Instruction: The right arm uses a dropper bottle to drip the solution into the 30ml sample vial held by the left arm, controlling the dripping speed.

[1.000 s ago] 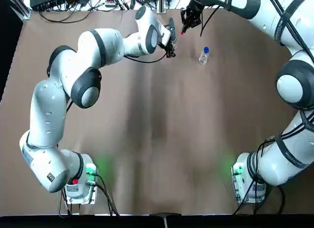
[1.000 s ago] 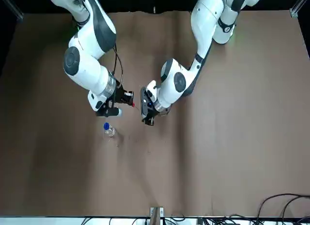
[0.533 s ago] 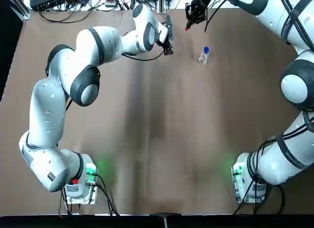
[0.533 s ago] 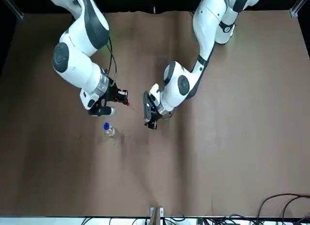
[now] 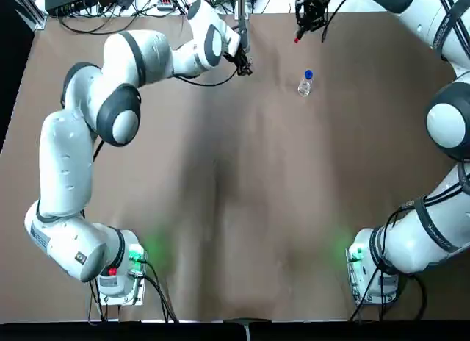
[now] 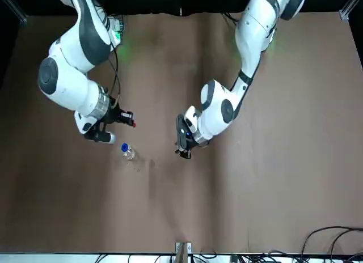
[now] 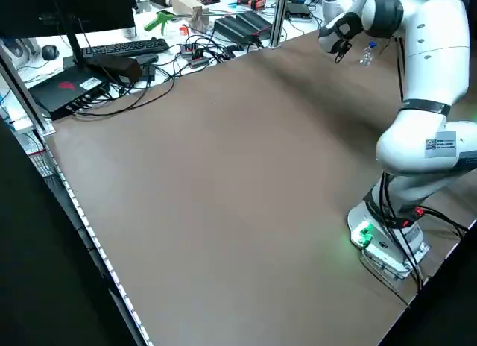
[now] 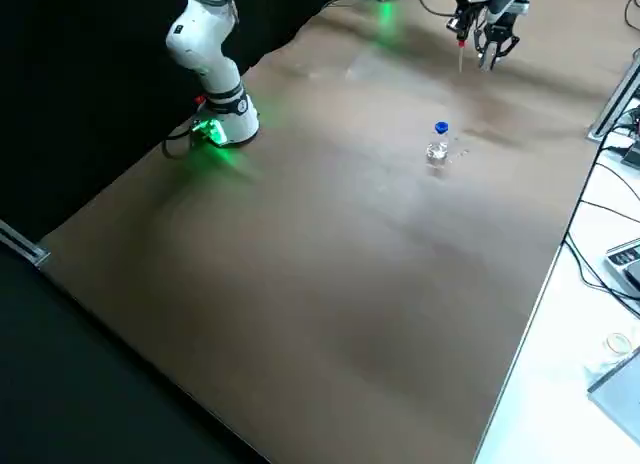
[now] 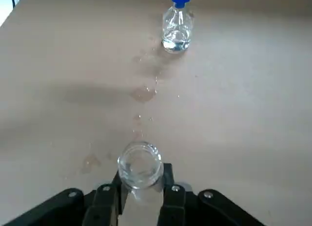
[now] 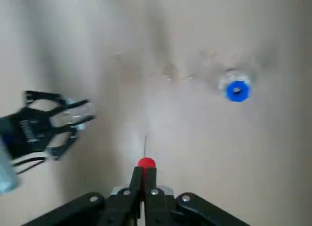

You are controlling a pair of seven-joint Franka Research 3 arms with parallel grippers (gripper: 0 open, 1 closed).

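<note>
Red-tipped dropper [image 10: 146,162] is pinched tight in my right tool [image 10: 145,175], its thin glass stem pointing down at bare desk [image 5: 242,209], not at any container. My left tool [image 9: 140,184] is clamped around the 30ml sample vial [image 9: 140,165], upright, mouth open and held off the desk. The dropper bottle [image 5: 305,84] stands by itself on the desk, blue collar up, its dropper out. It sits nearer my right tool [image 5: 305,18] than my left tool [image 5: 242,58], touching neither.

As for progress, the dropper is out and the vial is lifted and presented, so the set-up steps look done. A trail of wet spots [image 9: 142,93] runs across the desk between the bottle and the vial (some solution has clearly missed). I cannot tell how much liquid the vial holds. With the stem well away from the vial mouth, I judge no dripping is happening now. What remains is either another round over the vial or putting the dropper back in its bottle.

Against a second ago, my two tools have drawn apart. They were close together then, dropper tip just beside the vial. My right tool has swung outward toward the bottle, my left has shifted slightly the other way, and the bottle has not moved.
</note>
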